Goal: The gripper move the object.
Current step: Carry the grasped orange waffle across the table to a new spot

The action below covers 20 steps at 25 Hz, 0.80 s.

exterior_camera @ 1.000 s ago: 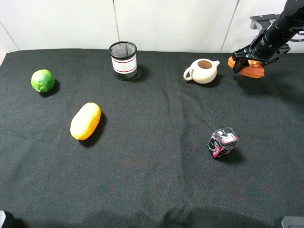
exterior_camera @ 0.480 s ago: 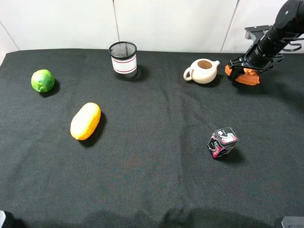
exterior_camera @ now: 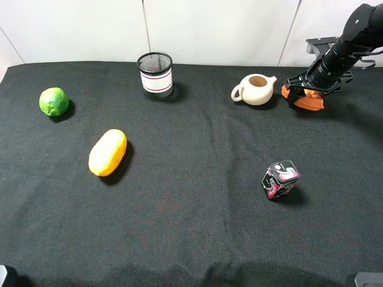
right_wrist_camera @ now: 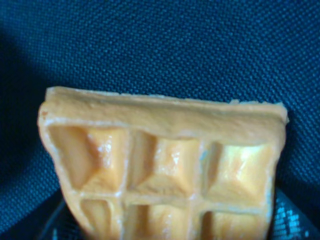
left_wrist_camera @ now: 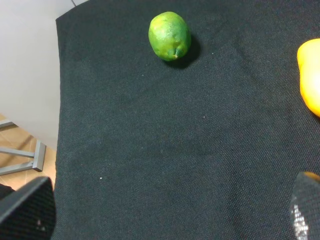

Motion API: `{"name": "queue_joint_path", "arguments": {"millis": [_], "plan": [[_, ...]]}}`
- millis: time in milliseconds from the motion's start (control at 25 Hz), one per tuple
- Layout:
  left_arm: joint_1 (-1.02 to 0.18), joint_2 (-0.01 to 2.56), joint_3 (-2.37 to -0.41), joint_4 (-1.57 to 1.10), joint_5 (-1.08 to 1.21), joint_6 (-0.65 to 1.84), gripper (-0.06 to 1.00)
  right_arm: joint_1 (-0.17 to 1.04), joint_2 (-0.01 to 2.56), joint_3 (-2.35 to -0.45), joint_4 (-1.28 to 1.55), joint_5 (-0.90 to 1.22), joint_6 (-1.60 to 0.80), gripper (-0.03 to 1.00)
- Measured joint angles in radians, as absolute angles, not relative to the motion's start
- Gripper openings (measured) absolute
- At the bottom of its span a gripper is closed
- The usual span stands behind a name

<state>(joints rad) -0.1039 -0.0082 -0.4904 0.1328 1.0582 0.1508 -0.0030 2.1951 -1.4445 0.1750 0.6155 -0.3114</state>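
The orange waffle slice [exterior_camera: 307,100] is at the back right of the black cloth, just right of the teapot. It is low, at or just above the cloth. My right gripper [exterior_camera: 306,91] is shut on the waffle, with a black finger on each side. The right wrist view shows the waffle [right_wrist_camera: 160,165] up close, its square pockets filling the frame above the cloth. My left gripper [left_wrist_camera: 165,212] is open and empty. Only its fingertips [left_wrist_camera: 27,212] show, and it is out of the exterior view.
A cream teapot [exterior_camera: 255,89] stands close to the left of the waffle. A mesh cup [exterior_camera: 155,76] is at the back centre, a lime [exterior_camera: 54,101] at far left, a yellow-orange fruit [exterior_camera: 108,152] at left and a patterned cube [exterior_camera: 280,179] in front right. The left wrist view shows the lime [left_wrist_camera: 169,36] and the cloth's edge [left_wrist_camera: 57,100].
My right gripper has come down and slightly left with the waffle, from above the cloth to cloth level beside the teapot. Nothing else has moved.
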Motion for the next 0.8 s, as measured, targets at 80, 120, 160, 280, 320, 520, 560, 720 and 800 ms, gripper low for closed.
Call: {"name": "queue_joint_path", "arguments": {"millis": [80,120,160,280,320,520,560,720,800], "plan": [[-0.104,-0.008,-0.49,0.133,1.058,0.151,0.99,-0.003,2.195,-1.444,0.175,0.613,-0.311,0.51],[-0.104,-0.008,-0.49,0.133,1.058,0.151,0.99,-0.003,2.195,-1.444,0.175,0.61,-0.311,0.54],[-0.104,-0.008,-0.49,0.133,1.058,0.151,0.99,-0.003,2.195,-1.444,0.175,0.605,-0.311,0.59],[-0.104,-0.008,-0.49,0.133,1.058,0.151,0.99,-0.003,2.195,-1.444,0.175,0.591,-0.311,0.67],[-0.104,-0.008,-0.49,0.133,1.058,0.151,0.99,-0.003,2.195,-1.444,0.175,0.59,-0.311,0.68],[-0.104,-0.008,-0.49,0.134,1.058,0.151,0.99,-0.003,2.195,-1.444,0.175,0.59,-0.311,0.69],[-0.104,-0.008,-0.49,0.134,1.058,0.151,0.99,-0.003,2.195,-1.444,0.175,0.591,-0.311,0.69],[-0.104,-0.008,-0.49,0.134,1.058,0.151,0.99,-0.003,2.193,-1.444,0.175,0.604,-0.316,0.69],[-0.104,-0.008,-0.49,0.134,1.058,0.151,0.99,-0.003,2.186,-1.444,0.176,0.624,-0.331,0.69]]}}
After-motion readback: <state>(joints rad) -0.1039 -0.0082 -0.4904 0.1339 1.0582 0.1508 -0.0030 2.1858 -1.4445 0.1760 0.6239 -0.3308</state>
